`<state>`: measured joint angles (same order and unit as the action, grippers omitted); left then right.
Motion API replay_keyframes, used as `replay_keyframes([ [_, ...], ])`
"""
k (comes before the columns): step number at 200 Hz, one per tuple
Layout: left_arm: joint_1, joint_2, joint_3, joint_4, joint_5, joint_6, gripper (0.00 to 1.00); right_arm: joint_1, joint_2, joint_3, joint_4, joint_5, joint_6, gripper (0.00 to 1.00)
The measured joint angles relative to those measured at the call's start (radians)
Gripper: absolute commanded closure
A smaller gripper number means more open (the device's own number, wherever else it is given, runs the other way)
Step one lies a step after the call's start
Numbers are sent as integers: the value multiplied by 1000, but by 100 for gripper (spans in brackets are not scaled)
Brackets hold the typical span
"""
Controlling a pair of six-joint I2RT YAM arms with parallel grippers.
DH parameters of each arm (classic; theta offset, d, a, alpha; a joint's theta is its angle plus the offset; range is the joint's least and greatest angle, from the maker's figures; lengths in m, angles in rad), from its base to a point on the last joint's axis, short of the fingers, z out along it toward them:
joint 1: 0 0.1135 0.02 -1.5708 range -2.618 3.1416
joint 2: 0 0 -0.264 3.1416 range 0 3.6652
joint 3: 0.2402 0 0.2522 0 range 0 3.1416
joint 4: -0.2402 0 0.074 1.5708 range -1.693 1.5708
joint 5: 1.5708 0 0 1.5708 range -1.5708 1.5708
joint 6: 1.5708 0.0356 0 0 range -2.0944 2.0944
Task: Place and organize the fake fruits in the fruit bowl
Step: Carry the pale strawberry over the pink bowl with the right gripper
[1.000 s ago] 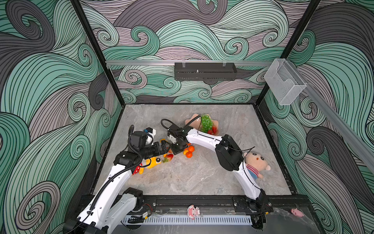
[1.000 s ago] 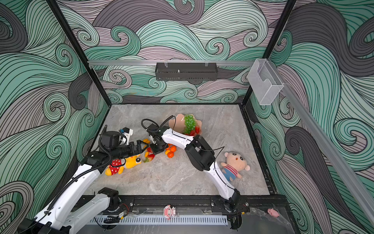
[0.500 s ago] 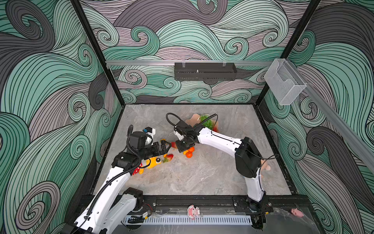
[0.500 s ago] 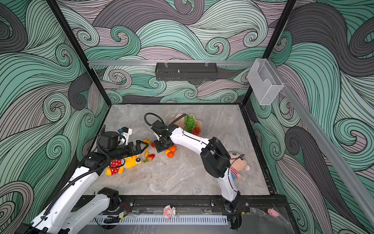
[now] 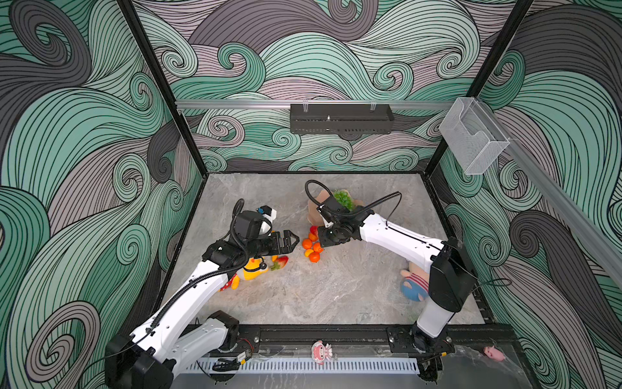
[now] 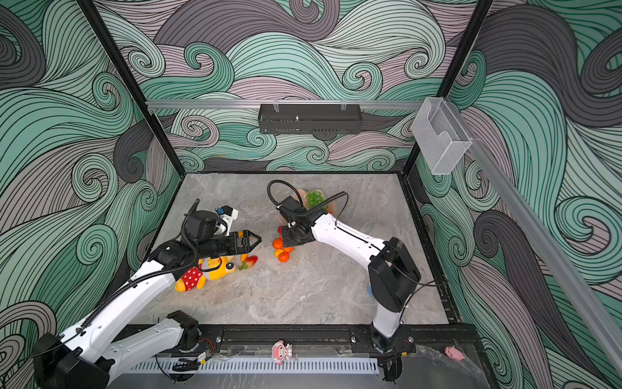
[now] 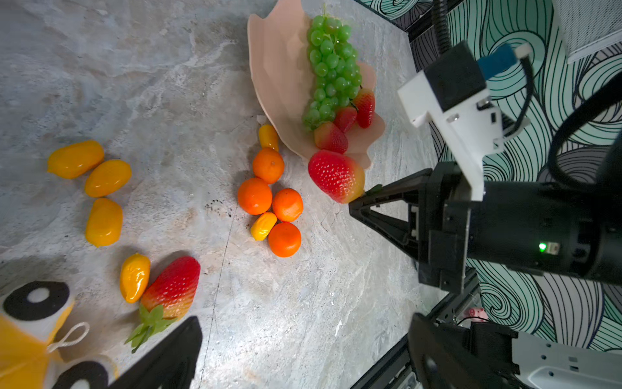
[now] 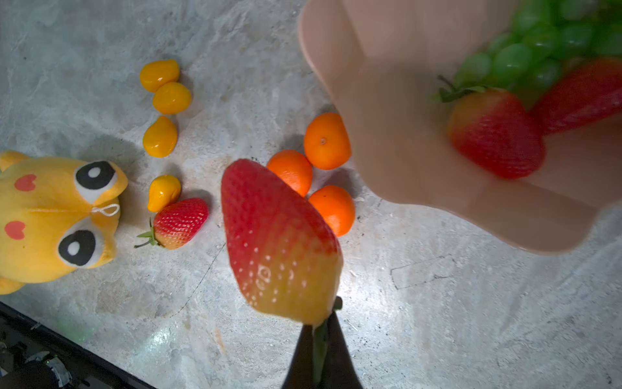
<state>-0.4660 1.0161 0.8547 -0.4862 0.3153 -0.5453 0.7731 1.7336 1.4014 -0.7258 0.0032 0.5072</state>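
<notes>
Strawberry sits pinched by its green top in the right gripper, near the pink bowl.

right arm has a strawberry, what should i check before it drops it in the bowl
1. Grip: right gripper is shut on the held strawberry by its green top only; ok, but a thin hold.
2. Landing room: fruit bowl shows bare pink on the side toward the tangerines, beside the grape bunch; ok.
3. Height over the bowl rim: cannot tell.
4. Left gripper out of the path, apart across the tangerines; ok.
5. All fruit in: not ok; tangerines, kumquats and a loose strawberry lie on the table.
</notes>
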Motion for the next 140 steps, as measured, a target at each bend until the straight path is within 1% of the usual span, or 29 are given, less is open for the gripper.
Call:
replay_keyframes([
  [56, -101, 132, 85, 39, -43, 0, 1, -134, -25, -41, 19, -29, -3, 100],
  [102, -167, 248, 160, 49, -53, 2, 1, -232, -24, -45, 20, -71, -63, 100],
  [140, -199, 292, 181, 61, -56, 5, 1, -295, -1, -45, 24, -113, -111, 100],
])
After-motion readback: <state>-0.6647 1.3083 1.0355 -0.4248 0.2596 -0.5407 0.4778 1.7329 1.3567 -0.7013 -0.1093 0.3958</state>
